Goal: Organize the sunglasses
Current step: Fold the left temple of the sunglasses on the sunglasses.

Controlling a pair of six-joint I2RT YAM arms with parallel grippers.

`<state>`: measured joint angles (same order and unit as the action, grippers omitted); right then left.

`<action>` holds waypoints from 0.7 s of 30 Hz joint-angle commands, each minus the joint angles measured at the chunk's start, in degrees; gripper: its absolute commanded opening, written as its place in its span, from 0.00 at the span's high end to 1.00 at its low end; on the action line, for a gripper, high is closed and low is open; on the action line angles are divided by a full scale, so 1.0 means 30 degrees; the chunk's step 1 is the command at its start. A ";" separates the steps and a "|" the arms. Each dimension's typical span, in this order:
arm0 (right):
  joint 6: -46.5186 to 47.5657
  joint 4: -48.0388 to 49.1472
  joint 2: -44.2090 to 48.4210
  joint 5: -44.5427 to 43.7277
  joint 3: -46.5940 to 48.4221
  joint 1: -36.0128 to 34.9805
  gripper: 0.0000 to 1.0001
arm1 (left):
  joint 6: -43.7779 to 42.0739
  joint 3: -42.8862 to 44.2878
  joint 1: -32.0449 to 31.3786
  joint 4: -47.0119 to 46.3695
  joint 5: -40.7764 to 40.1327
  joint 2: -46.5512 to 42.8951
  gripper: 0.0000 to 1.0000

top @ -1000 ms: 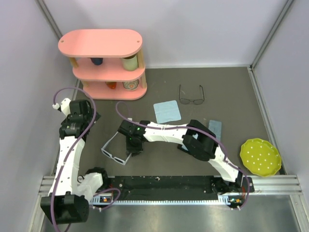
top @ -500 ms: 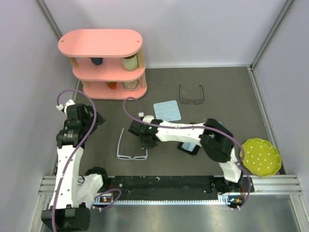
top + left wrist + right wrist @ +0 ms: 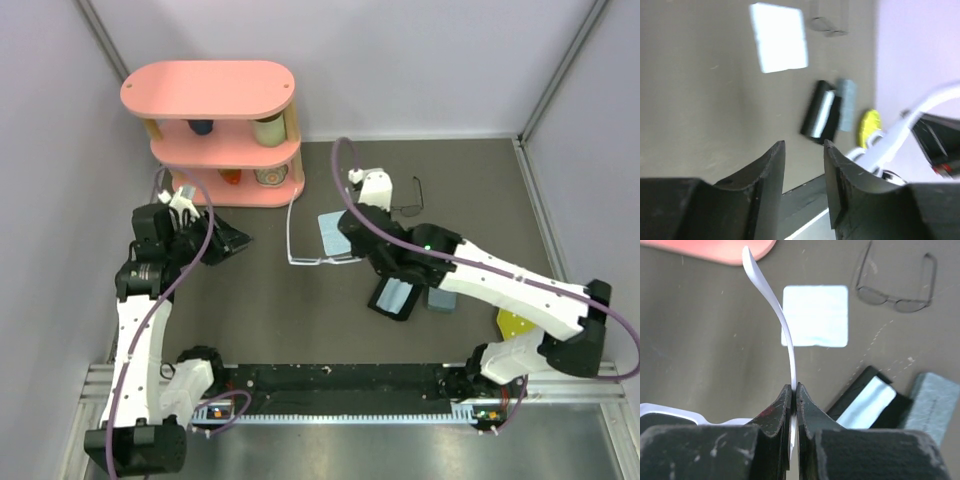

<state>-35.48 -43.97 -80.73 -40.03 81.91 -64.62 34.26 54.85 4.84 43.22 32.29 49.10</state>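
Observation:
My right gripper (image 3: 795, 387) is shut on a temple arm of the white sunglasses (image 3: 785, 330). It holds them above the table, near mid-table in the top view, where the white sunglasses (image 3: 291, 235) hang left of the right gripper (image 3: 345, 252). The thin wire sunglasses (image 3: 895, 300) lie unfolded on the table at the back; the right arm partly covers the wire sunglasses (image 3: 405, 208) from above. My left gripper (image 3: 235, 240) hovers at the left, below the shelf. In the left wrist view this gripper (image 3: 804, 150) stands partly open with nothing between its fingers.
A light blue cloth (image 3: 815, 315) lies under the held pair. An open black case (image 3: 395, 298) with a cloth inside sits beside a grey-blue case (image 3: 440, 298). The yellow plate (image 3: 515, 322) is at the near right, and the pink shelf (image 3: 215, 90) stands at the back left.
The right arm closed on the white sunglasses near the front left and carried them up and back toward the cloth. The left gripper swung right and its jaws narrowed.

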 commanded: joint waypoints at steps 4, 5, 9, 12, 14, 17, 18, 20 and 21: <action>0.3211 0.0270 0.2036 -0.1599 0.1729 0.0622 1.00 | 0.5676 0.1462 -0.0645 -1.1847 1.0414 -0.0400 0.73; 0.3418 0.0328 0.2152 -0.1395 0.1904 0.0622 1.00 | 0.6182 0.1492 -0.0908 -1.3019 1.0649 -0.0458 0.74; 0.4385 0.1089 0.2707 0.0795 0.1877 0.0593 1.00 | 0.8672 0.0793 -0.2693 -1.8995 1.0388 -0.0371 0.83; 0.4912 0.1937 0.3759 0.2933 0.1556 0.0622 1.00 | 1.1308 0.0351 -0.3311 -2.3715 1.1437 0.0359 0.89; 0.5176 0.3167 0.4377 0.4398 0.0883 0.0622 1.00 | 1.2804 0.0320 -0.4098 -2.6179 1.1968 0.1060 0.91; 0.5997 0.4892 0.5520 0.5955 -0.0143 0.0622 1.00 | 1.3220 0.0495 -0.5707 -2.7445 1.2117 0.1444 0.93; 0.6259 0.5131 0.5813 0.6135 -0.0348 0.0622 1.00 | 1.2493 0.0554 -0.6092 -2.7212 1.2029 0.1445 0.93; 0.6437 0.5716 0.6049 0.6747 -0.0671 0.0622 1.00 | 1.1815 0.0787 -0.6970 -2.6509 1.2058 0.1533 0.93; 0.6641 0.5894 0.6108 0.6984 -0.0759 0.0593 1.00 | 1.1435 0.0847 -0.7178 -2.6449 1.2116 0.1591 0.94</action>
<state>-18.96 -34.26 -64.45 -25.61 80.75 -63.07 69.56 56.55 -13.26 -30.00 66.74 53.87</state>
